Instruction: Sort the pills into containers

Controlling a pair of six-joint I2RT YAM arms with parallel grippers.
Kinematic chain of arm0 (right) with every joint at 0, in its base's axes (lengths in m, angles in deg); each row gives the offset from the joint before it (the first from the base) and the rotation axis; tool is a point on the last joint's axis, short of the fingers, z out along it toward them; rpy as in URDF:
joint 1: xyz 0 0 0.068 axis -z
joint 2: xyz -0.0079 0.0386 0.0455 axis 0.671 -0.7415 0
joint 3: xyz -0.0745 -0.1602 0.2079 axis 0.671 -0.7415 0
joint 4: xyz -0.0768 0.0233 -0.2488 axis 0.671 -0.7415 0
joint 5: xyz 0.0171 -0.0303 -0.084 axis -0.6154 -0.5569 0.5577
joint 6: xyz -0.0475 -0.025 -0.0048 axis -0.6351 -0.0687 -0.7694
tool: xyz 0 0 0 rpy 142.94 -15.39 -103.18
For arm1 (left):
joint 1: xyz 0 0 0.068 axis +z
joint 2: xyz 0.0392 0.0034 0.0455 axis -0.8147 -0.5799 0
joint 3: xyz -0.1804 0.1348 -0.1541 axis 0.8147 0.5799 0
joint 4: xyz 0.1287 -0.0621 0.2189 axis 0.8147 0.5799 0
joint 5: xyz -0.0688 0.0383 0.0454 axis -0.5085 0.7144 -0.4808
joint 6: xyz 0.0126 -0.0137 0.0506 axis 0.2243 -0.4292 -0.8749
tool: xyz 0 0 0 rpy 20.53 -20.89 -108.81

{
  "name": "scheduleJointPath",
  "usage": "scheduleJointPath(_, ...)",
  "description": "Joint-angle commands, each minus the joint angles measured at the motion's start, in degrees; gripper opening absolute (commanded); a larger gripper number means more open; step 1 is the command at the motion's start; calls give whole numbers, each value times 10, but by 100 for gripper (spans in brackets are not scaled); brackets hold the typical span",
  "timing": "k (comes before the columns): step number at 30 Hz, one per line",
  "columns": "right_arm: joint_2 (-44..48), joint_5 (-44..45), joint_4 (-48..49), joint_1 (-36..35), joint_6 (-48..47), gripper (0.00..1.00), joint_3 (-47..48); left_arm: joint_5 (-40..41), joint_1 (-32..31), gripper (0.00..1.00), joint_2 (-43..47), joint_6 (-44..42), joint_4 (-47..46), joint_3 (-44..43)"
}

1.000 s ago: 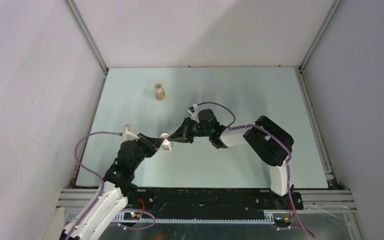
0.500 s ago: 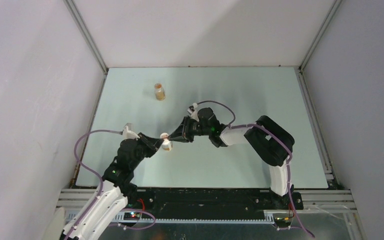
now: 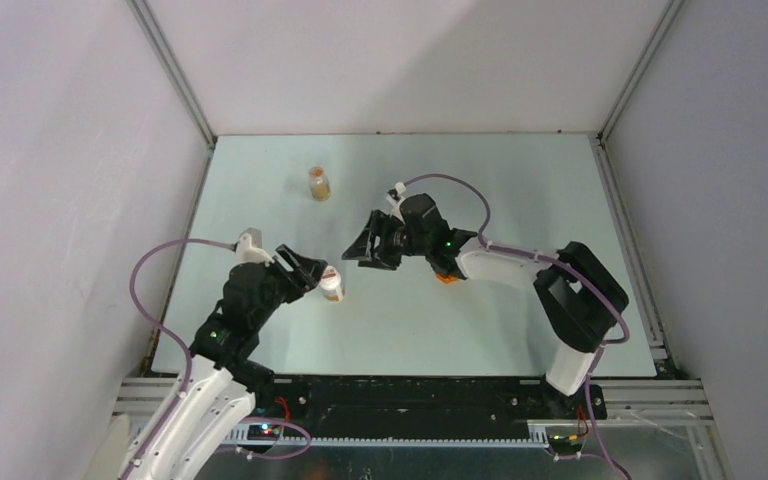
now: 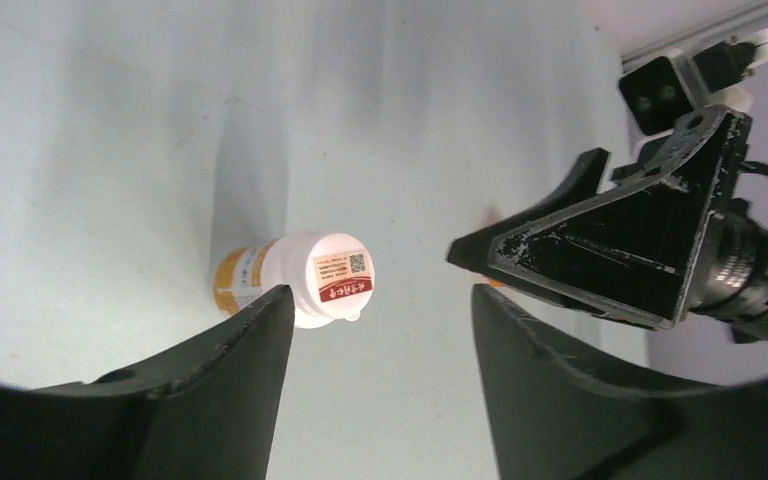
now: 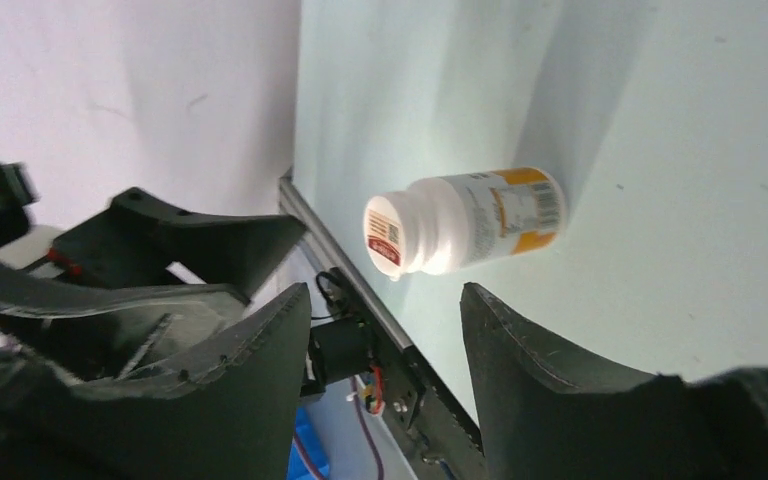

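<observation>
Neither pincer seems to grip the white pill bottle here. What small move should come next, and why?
Probably close the left pincer on the white pill bottle: it sits ungripped beside that pincer's open fingertips, while the right pincer hangs open, apart from it. Steadying it first should let the right one work the cap.

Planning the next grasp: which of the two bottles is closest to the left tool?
The white pill bottle with the orange label, standing right beside the open left tool. The amber bottle stands alone, much farther away.
</observation>
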Motion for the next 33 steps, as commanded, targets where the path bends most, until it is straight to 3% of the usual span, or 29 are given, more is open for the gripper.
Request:
scheduleJointPath(1, 74, 120, -158, -7, -79, 61, 18, 23, 1, 74, 0, -87, 53, -52)
scheduleJointPath(5, 125, 205, -244, -8, -92, 60, 1, -4, -2, 84, -17, -133, 70, -59)
scheduleJointPath(10, 195, 265, -282, -7, -91, 57, -42, -19, -9, 87, -72, -152, 74, -68)
scheduleJointPath(20, 268, 292, -310, 13, -99, 57, -103, 33, -79, 93, -179, -139, -5, -57)
scheduleJointPath(23, 283, 294, -317, 27, -103, 57, -118, 61, -89, 93, -207, -137, -23, -53)
scheduleJointPath(33, 336, 283, -315, 72, -99, 57, -173, 201, -112, 76, -245, -105, -19, -44)
